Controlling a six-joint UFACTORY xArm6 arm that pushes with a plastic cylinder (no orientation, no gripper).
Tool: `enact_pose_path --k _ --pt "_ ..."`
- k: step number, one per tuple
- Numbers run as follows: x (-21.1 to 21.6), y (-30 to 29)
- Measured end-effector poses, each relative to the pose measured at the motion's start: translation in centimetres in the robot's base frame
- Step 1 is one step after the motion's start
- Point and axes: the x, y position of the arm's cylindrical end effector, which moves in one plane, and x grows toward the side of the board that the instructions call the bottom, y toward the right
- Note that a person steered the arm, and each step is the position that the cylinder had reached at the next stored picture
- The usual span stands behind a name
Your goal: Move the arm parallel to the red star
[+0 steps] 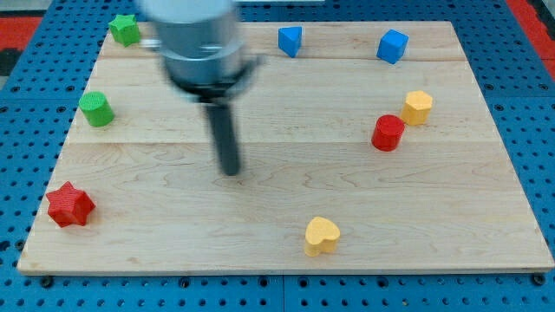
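The red star (69, 205) lies near the board's left edge, towards the view's bottom. My tip (231, 171) is on the wooden board (277, 225) near its middle, well to the right of the red star and a little above its level. The rod hangs from a blurred grey arm body at the view's top. My tip touches no block.
A green star (125, 29) sits at the top left, a green cylinder (97, 109) below it. Two blue blocks (290, 40) (392, 46) lie along the top. A yellow block (417, 107) and red cylinder (388, 133) sit right. A yellow heart (322, 236) lies at the bottom.
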Motion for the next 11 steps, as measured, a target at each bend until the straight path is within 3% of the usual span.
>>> enact_pose_path --k 1,2,11 --pt "0.0 6.1" --pt "0.0 7.1" --pt "3.0 7.6"
